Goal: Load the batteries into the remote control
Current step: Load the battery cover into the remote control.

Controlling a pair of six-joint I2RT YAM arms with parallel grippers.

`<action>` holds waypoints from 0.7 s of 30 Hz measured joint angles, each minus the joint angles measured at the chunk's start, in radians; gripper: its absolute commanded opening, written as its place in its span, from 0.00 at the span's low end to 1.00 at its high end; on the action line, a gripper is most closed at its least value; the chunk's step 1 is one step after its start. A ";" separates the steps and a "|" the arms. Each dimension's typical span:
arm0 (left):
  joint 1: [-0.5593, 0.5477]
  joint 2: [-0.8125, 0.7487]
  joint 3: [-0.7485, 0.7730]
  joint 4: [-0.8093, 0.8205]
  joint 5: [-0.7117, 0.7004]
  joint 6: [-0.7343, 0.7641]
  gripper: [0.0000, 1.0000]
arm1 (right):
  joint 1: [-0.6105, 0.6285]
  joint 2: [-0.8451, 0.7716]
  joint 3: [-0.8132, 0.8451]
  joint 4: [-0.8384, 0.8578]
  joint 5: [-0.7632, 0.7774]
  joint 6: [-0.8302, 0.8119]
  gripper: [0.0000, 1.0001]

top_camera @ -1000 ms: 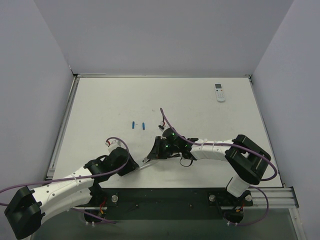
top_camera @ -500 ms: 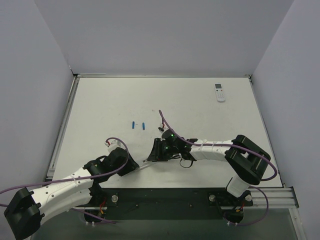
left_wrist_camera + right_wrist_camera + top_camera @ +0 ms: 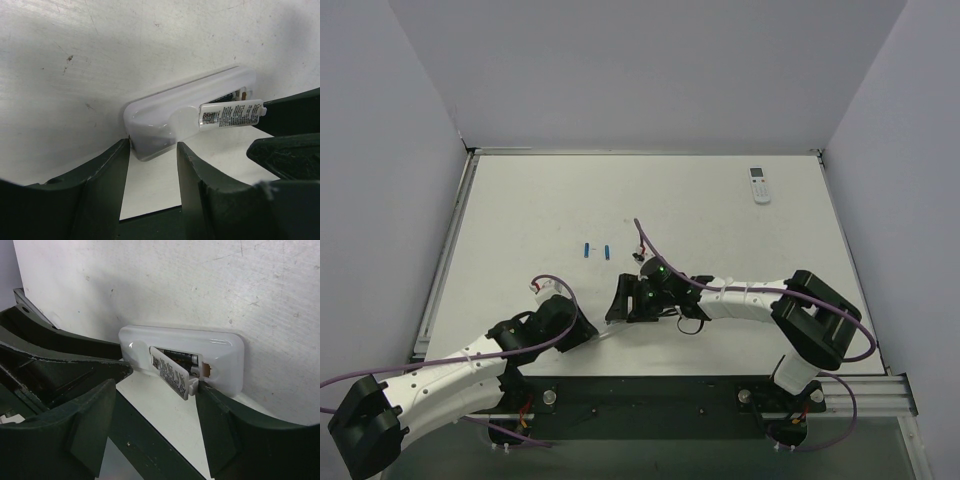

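The remote control (image 3: 165, 110) lies face down near the table's front, plain white back showing. Its battery cover (image 3: 170, 372) hangs out from the open compartment, printed label up. Dark cylinders lie inside the compartment. My left gripper (image 3: 152, 145) is shut on the remote's near end (image 3: 604, 332). My right gripper (image 3: 157, 385) is open at the other end. One of its fingers (image 3: 210, 405) touches the cover's clip; the other stands apart. Two blue batteries (image 3: 587, 249) (image 3: 606, 249) lie side by side on the table, beyond both grippers.
A second white remote (image 3: 759, 185) with a small dark-framed screen lies at the far right of the table. Grey walls close in the table on three sides. The right arm's purple cable loops above its wrist (image 3: 645, 240).
My right gripper has opened from nearly shut and shifted a little to the left. The left gripper and the remote have stayed in place.
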 measured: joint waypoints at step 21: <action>0.000 -0.024 0.000 -0.001 0.000 -0.002 0.52 | 0.038 -0.037 0.052 -0.177 0.109 -0.117 0.67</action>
